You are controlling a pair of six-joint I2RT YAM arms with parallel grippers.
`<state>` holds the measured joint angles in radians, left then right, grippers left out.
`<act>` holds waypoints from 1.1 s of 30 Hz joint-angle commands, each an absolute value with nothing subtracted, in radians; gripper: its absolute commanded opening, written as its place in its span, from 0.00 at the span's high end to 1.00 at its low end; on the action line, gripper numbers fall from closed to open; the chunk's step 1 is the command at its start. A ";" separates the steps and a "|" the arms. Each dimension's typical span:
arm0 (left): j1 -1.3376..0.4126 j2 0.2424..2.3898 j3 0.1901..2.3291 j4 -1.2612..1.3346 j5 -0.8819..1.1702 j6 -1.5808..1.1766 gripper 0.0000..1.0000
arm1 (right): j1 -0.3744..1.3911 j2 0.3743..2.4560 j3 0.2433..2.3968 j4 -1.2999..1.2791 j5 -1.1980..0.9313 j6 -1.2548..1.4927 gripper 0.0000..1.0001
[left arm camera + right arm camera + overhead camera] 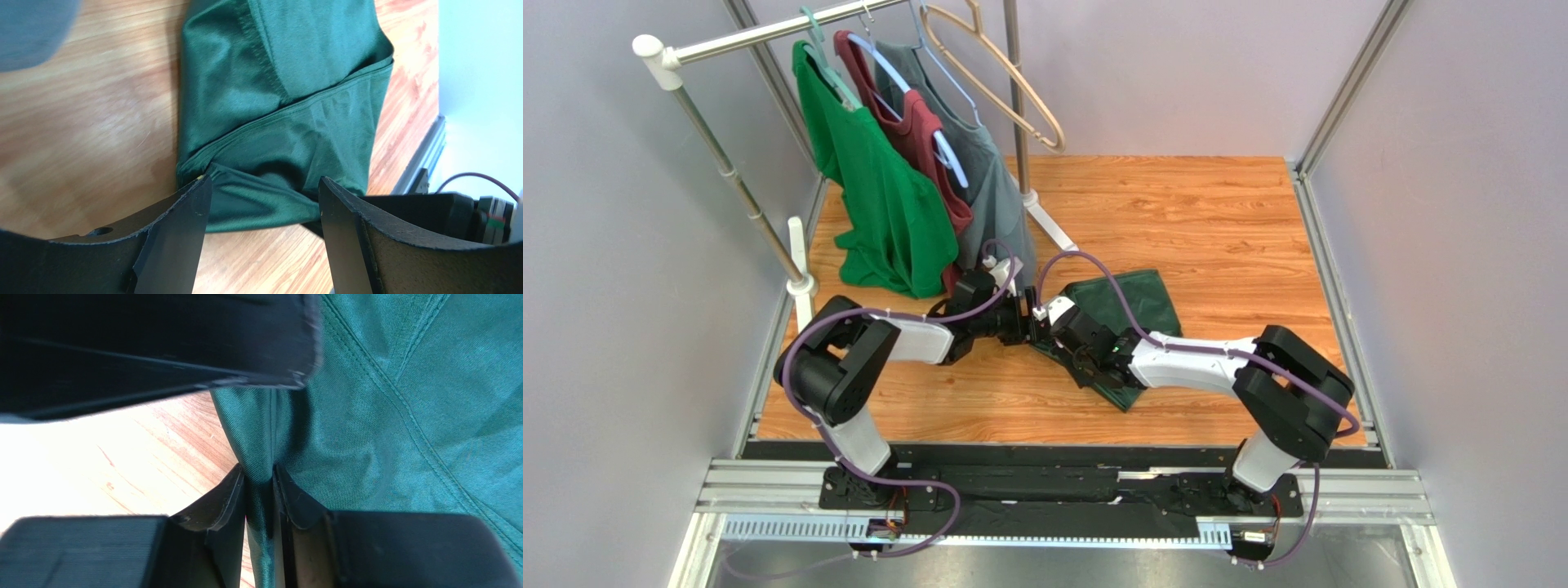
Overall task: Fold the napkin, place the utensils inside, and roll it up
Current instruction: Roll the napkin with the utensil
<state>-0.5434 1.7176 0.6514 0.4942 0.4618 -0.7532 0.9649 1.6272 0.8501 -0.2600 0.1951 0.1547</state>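
One fold of the napkin (380, 416) sat clamped in the right pincer (259, 471), while the left pincer (264, 184) stood apart, the cloth's edge between its jaws.

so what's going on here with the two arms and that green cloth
Two robot arms meet over the dark green napkin, which lies partly folded on the wooden table. The right claw is pinched shut on a ridge of the cloth. The left claw stands open astride a corner of it. The napkin is not yet rolled.
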 commanded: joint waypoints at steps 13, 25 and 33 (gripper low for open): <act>-0.476 1.457 0.532 0.383 0.399 -0.692 0.19 | 0.916 1.670 0.790 -0.333 -0.104 0.207 0.82; -0.439 1.519 0.489 0.446 0.541 -0.692 0.17 | 0.830 1.723 0.808 -0.318 -0.304 0.175 0.83; -0.434 1.629 0.525 0.512 0.586 -0.710 0.18 | 0.795 1.763 0.824 -0.313 -0.382 0.156 0.84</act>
